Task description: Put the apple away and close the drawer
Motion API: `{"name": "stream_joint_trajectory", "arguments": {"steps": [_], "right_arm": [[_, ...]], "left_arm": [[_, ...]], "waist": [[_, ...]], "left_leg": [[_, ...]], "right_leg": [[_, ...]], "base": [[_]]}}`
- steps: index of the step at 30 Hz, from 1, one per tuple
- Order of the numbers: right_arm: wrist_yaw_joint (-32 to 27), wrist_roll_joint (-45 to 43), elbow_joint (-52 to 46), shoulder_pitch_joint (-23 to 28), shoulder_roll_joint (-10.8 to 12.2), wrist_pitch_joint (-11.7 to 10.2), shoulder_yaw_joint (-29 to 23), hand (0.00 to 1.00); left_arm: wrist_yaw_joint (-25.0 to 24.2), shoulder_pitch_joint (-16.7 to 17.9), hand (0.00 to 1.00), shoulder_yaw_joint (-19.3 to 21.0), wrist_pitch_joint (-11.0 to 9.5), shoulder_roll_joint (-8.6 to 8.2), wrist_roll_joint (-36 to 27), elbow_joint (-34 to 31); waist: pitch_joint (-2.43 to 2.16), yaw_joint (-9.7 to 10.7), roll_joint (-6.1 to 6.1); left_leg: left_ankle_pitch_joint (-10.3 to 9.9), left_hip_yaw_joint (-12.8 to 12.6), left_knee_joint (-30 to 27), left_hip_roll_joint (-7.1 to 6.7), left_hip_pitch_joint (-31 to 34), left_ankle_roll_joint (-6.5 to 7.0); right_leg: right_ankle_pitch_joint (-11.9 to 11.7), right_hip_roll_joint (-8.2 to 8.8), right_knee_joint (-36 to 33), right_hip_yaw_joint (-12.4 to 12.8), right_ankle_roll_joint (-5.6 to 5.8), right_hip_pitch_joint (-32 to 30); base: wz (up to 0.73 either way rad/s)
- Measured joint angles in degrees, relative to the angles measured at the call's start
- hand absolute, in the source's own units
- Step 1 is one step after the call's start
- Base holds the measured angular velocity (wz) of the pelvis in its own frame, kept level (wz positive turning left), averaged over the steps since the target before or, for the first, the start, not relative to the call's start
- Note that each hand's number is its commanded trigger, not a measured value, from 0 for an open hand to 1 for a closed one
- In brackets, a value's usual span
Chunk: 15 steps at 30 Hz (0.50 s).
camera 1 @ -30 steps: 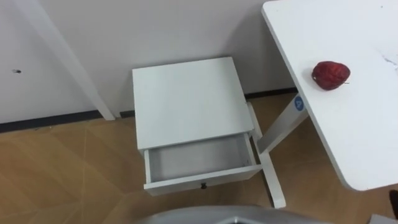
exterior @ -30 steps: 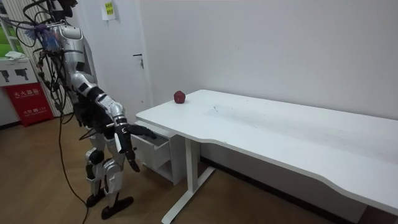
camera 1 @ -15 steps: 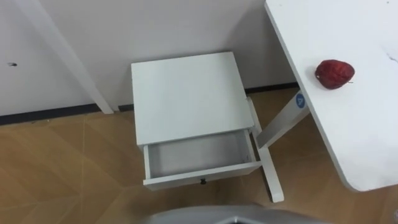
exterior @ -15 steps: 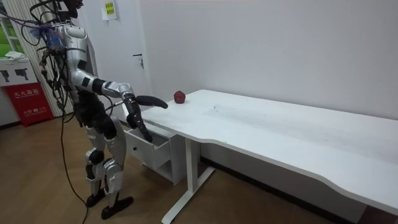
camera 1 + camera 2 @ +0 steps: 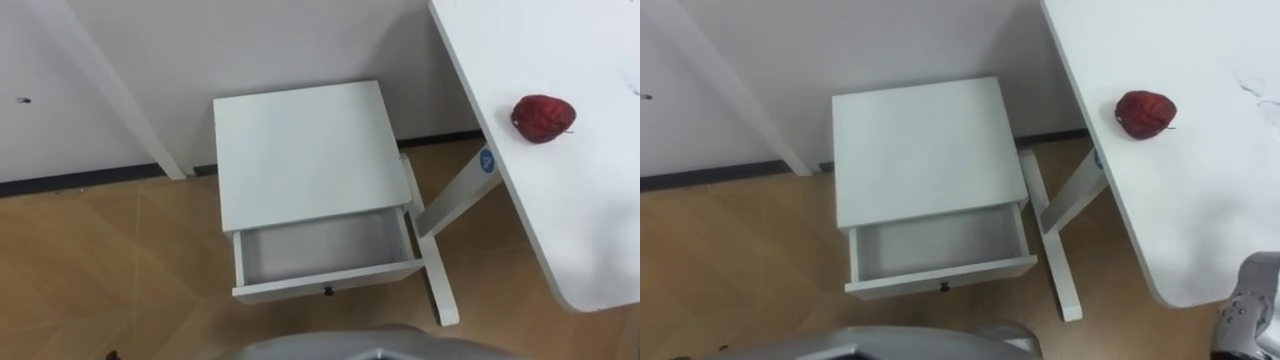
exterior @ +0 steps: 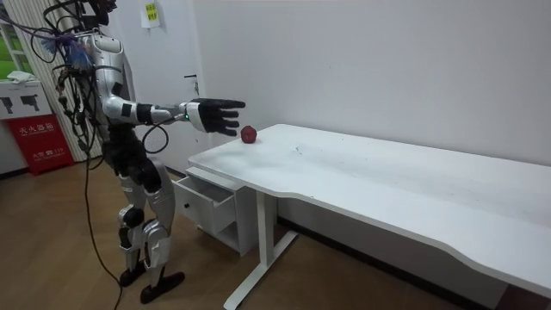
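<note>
Room view: right hand [image 6: 213, 116] raised beside the table [image 6: 362, 172], fingers spread. Eye views: apple [image 5: 543, 117] on table; cabinet drawer [image 5: 322, 252] open.

White wall [image 5: 300, 40], dark baseboard [image 5: 60, 180], wood-pattern floor [image 5: 100, 260], long white desk [image 6: 387, 181].

blue sticker [image 5: 486, 160] on desk leg [image 5: 452, 198], yellow notice [image 6: 151, 12] on wall [image 6: 164, 60], lettering seemingly too small to read

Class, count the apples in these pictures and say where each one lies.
1. The apple lies on the white table, near the edge that faces the open drawer. That drawer shows none, though its back part is hidden.
</note>
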State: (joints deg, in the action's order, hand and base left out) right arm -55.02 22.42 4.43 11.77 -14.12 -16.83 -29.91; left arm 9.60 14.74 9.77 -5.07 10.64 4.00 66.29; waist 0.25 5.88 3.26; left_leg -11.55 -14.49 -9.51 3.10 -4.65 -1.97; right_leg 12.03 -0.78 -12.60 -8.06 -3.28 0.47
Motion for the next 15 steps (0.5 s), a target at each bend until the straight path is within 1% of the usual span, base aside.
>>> {"name": "stream_joint_trajectory", "arguments": {"steps": [4,9,11,15], "right_arm": [[2.88,-2.76,-2.71,-0.17,-0.01,0.01,0.81,0.00],[4.83,-4.97,-3.40,-0.27,-0.05,0.21,3.61,0.00],[6.33,-4.97,-3.39,-0.27,-0.07,0.66,4.98,0.00],[10.40,-4.96,-3.39,-0.32,-0.07,2.57,6.87,0.00]], "left_arm": [[-0.45,-0.04,0.00,-1.82,0.02,-0.05,0.01,0.16],[-0.54,-0.02,0.00,-2.31,0.15,-0.10,0.00,0.18],[-0.54,-0.02,0.00,-2.84,0.23,-0.10,-0.01,0.18],[-0.54,-0.27,0.00,-3.35,0.53,-0.20,-0.01,0.17]], "waist": [[-0.04,-0.16,-0.19],[0.01,-0.74,-0.21],[0.01,-1.04,-0.20],[0.11,-1.52,0.07]], "left_leg": [[0.00,0.01,0.00,0.02,-0.23,0.00],[0.00,-0.44,0.01,0.11,-0.44,0.00],[0.00,-0.56,0.13,0.14,-0.67,0.00],[0.00,-0.55,0.16,0.15,-0.64,0.00]], "right_leg": [[-0.01,-0.03,0.08,-0.12,-0.01,0.44],[-0.10,-0.16,0.35,-0.12,-0.13,0.58],[-0.12,-0.15,0.30,-0.09,-0.15,0.70],[-0.12,-0.15,0.35,-0.11,-0.15,0.69]], "base": [[0.01],[-0.03],[-0.07],[0.00]]}}
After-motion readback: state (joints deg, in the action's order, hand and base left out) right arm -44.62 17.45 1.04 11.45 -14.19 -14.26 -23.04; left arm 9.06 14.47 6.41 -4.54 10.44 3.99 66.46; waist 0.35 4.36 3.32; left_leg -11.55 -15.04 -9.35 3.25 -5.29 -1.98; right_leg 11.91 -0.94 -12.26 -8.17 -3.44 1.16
